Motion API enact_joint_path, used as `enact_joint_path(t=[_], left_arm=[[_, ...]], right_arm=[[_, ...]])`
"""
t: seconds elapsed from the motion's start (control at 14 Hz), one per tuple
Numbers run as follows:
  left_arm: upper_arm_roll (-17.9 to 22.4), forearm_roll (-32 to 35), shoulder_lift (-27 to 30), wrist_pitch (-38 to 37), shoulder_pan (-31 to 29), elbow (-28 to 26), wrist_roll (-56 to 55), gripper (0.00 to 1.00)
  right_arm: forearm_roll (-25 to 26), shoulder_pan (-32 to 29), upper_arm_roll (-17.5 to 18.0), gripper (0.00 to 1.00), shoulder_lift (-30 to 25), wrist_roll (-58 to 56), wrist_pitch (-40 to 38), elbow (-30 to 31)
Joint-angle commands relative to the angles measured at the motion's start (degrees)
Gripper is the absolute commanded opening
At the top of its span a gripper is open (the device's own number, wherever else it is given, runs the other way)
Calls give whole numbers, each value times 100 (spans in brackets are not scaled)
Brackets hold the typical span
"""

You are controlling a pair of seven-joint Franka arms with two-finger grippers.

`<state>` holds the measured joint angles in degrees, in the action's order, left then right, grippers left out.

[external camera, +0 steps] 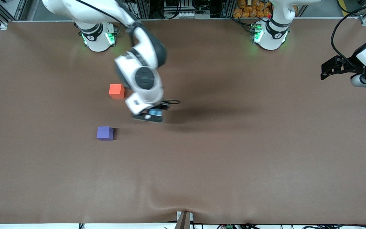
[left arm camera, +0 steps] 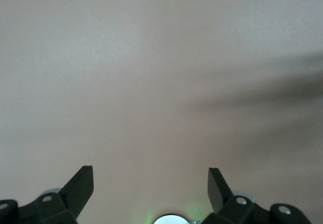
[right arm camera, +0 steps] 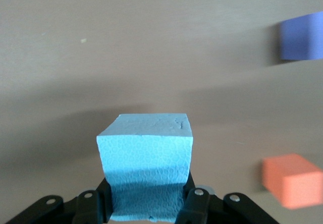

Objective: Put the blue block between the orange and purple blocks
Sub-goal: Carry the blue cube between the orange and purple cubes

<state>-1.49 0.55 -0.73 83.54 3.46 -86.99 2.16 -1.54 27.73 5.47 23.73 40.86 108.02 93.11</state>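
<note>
My right tool pinches the light-blue matte foam cube above the brown surface, while my waiting left tool hangs spread.

table: brown (matte) | on it: orange block, purple block

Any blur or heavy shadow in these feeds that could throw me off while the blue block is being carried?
Front view: the right arm is motion-smeared, its pincer and the blue block are hard to resolve, and a dark shadow falls on the table beside them. Right wrist view: blue block sharp; purple block and orange block soft. Left wrist view: faint shadow streaks only.
</note>
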Motion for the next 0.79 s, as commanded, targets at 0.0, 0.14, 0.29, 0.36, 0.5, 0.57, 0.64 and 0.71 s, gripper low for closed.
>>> enact_joint_path(t=[0.0,0.14,0.29,0.36,0.5,0.57,0.64,0.71], left_arm=[[-36,85,-41,-75,-21,77,-40,100],[-36,94,-41,-75,-12,77,-40,100],[-36,103,-41,-75,6,77,-32,100],[-36,103,-50,-75,6,77,-32,100],[-36,103,-50,-75,-12,77,-40,100],[-36,103,-50,-75,-20,77,-40,100],[-36,103,-50,-75,-12,77,-40,100],[-36,94,-41,-75,-12,77,-49,100]], right_arm=[[-277,-933,103,0,-1052,-1311,157,1434],[-512,-1575,112,0,-1439,-2210,385,2103],[-881,-1788,103,0,-1590,-2635,858,2692],[-953,-1754,94,0,-1565,-2636,1209,2886],[-953,-1727,94,0,-1547,-2723,2131,3483],[-953,-1753,86,0,-1529,-2906,2266,3608],[-962,-1745,86,0,-1494,-2995,2302,3644],[-954,-1745,86,0,-1459,-2996,2337,3653]])
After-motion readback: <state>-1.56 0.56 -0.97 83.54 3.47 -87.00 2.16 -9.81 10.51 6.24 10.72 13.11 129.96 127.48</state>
